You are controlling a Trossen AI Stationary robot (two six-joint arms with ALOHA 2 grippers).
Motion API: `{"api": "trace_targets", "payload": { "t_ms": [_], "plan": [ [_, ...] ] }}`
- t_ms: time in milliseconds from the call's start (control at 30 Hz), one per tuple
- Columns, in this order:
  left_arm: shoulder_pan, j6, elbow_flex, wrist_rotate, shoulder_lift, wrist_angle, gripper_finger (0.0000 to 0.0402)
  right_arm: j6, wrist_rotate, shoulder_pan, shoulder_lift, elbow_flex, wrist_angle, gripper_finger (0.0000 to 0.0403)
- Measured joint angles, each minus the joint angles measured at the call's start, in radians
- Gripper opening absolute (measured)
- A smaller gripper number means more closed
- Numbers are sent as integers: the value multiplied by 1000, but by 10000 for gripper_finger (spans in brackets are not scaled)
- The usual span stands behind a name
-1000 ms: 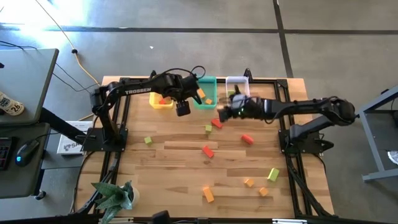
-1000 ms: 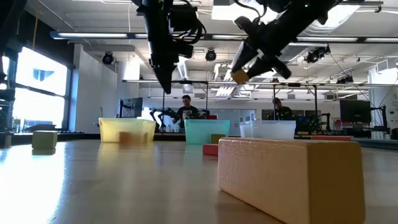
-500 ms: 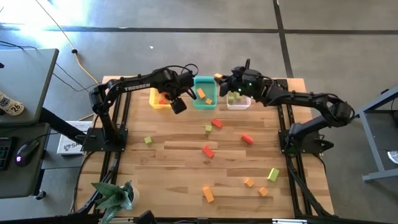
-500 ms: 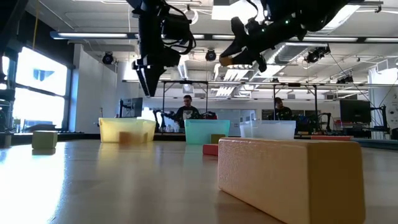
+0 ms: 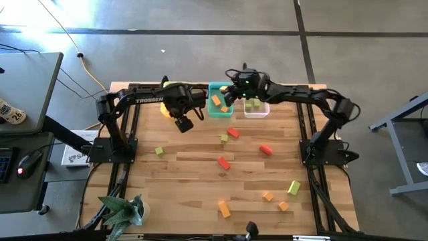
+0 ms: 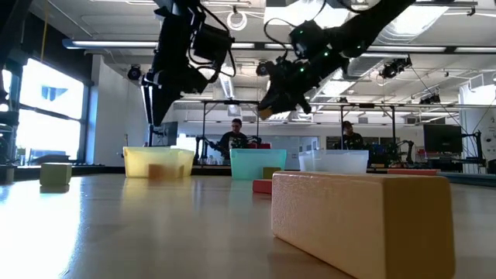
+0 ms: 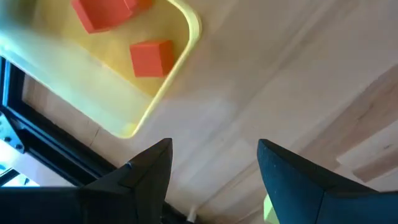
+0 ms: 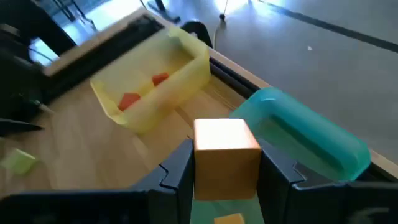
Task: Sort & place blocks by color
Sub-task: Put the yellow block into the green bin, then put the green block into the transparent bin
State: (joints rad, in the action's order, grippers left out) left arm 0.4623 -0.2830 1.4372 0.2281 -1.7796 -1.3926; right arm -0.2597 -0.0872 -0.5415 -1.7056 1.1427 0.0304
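Note:
My right gripper (image 5: pixel 226 96) (image 6: pixel 269 108) hangs over the teal bin (image 5: pixel 219 109), shut on an orange cube (image 8: pixel 226 155); the low view shows it high above the bins. My left gripper (image 5: pixel 182 122) is open with nothing in it, just to the near side of the yellow bin (image 7: pixel 143 93), which holds red blocks (image 7: pixel 151 57). The clear bin (image 5: pixel 257 110) has green blocks in it. Red (image 5: pixel 223 163), green (image 5: pixel 159 151) and orange (image 5: pixel 224 209) blocks lie loose on the table. My right gripper pinches the orange cube by two opposite side faces (image 8: pixel 198 162) between its two fingers (image 8: pixel 179 169). The cube is lifted clear, above the teal bin's rim (image 8: pixel 311 134).
More loose blocks lie toward the near right: green (image 5: pixel 293 188), orange (image 5: pixel 267 196). One orange bar fills the low view's foreground (image 6: pixel 360 221). A potted plant (image 5: pixel 124 211) stands at the near left corner. People sit in the room beyond the table (image 6: pixel 232 138).
My right gripper has carried the orange cube from the near side of the clear bin toward the table's far edge and left, ending above the teal bin, still shut on it. My left gripper has swung left, away from the teal bin, to the near side of the yellow bin.

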Motion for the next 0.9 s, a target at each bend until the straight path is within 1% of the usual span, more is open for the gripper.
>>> {"api": "trace_targets", "payload": {
  "t_ms": [100, 267, 533, 633, 900],
  "plan": [
    [-28, -26, -3, 0, 29, -3, 225, 35, -2, 0, -45, 55, -77, 107],
    [-62, -45, -3, -29, 112, -8, 225, 48, -27, -2, -116, 133, -161, 107],
    [-120, -97, -3, -42, 234, -36, 225, 59, -17, -2, -193, 219, -279, 107],
    [-149, -101, -3, -41, 266, -57, 225, 61, 5, -2, -206, 226, -305, 125],
    [-212, -111, -3, -34, 289, -98, 225, 85, 9, -2, -207, 226, -304, 202]
  ]
}}
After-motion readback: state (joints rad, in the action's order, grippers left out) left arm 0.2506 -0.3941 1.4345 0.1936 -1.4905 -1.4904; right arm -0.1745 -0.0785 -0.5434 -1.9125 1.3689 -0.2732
